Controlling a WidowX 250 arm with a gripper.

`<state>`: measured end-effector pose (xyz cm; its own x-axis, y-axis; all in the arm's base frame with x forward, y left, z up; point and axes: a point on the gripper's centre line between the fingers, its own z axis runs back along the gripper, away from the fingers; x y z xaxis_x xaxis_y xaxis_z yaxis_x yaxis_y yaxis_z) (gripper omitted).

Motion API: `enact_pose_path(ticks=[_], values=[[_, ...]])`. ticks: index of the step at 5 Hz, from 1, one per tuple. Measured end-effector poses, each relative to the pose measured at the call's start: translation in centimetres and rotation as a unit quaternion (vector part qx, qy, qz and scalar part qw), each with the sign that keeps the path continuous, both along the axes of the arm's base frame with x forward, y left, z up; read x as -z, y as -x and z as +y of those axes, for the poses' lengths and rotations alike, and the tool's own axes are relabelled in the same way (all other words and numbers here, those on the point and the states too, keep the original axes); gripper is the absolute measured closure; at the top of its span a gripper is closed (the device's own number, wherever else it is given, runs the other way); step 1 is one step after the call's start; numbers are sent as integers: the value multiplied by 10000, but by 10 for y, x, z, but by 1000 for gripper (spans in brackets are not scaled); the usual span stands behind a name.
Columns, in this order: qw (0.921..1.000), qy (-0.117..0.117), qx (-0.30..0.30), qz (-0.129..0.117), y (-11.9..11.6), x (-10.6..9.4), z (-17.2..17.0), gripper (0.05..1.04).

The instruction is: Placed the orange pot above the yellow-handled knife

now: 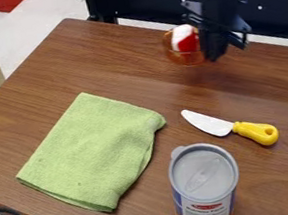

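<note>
Camera view: the orange pot (pixel 185 57) is sitting just beside the black gripper (pixel 226 50), on its picture-left side, near the far edge of the table (pixel 99 60). Whether the gripper is holding it or only standing next to it, I cannot tell. Round as it is, the pot is showing no clear long axis; a red-and-white thing (pixel 185 38) is riding inside (something to keep from spilling, I'd guess). The yellow-handled knife (pixel 256 132) is lying well apart, nearer the camera, its blade pointing up and left, its handle down and right. So the coming move is probably calling for a short carry toward the knife, stopping beyond the blade. Nearer still, a grey-lidded can (pixel 204 177) is carrying a printed label with a red patch.
</note>
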<state>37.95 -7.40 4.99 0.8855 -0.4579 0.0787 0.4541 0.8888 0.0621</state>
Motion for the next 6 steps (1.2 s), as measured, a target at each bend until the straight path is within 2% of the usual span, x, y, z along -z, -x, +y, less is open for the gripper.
enact_pose_path(ticks=[1,2,3,4,5,6], values=[[9982,30,602,-22,9,7,-26,1023],[9947,-103,975,-324,21,3,-45,1023],[9924,-114,1164,-379,26,4,-64,1023],[9924,-177,1200,-209,27,21,-80,1023],[9933,-50,1140,-199,28,28,-88,1023],[9942,-53,1054,-187,28,41,-93,1023]])
